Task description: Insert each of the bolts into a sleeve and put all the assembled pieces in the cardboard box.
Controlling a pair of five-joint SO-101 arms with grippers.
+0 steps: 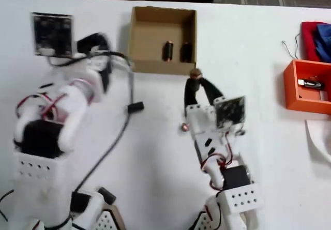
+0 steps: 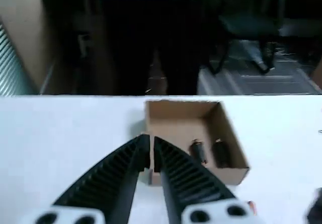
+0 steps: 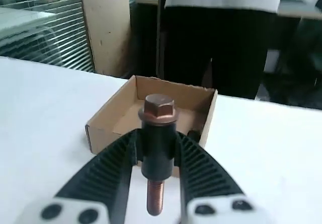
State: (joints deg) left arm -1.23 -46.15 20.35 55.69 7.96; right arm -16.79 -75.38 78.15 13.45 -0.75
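My right gripper (image 3: 159, 148) is shut on a black sleeve (image 3: 158, 151) with a copper bolt (image 3: 159, 107) pushed through it, held upright. In the high view this gripper (image 1: 197, 83) hangs just in front of the cardboard box (image 1: 138, 39), near its right front corner. Two assembled pieces (image 1: 168, 50) (image 1: 185, 51) lie inside the box, also seen from the left wrist (image 2: 199, 151) (image 2: 220, 152). My left gripper (image 2: 152, 142) is shut with nothing in it, pointing at the box (image 2: 234, 151) from its left front side. A small copper part (image 1: 185, 127) lies on the table by the right arm.
An orange bin (image 1: 295, 90) stands at the right edge, with red and blue cloth (image 1: 315, 37) behind it. A black sleeve lies on the table between the arms, with the left arm's cable hanging past it. A person stands behind the far edge of the table.
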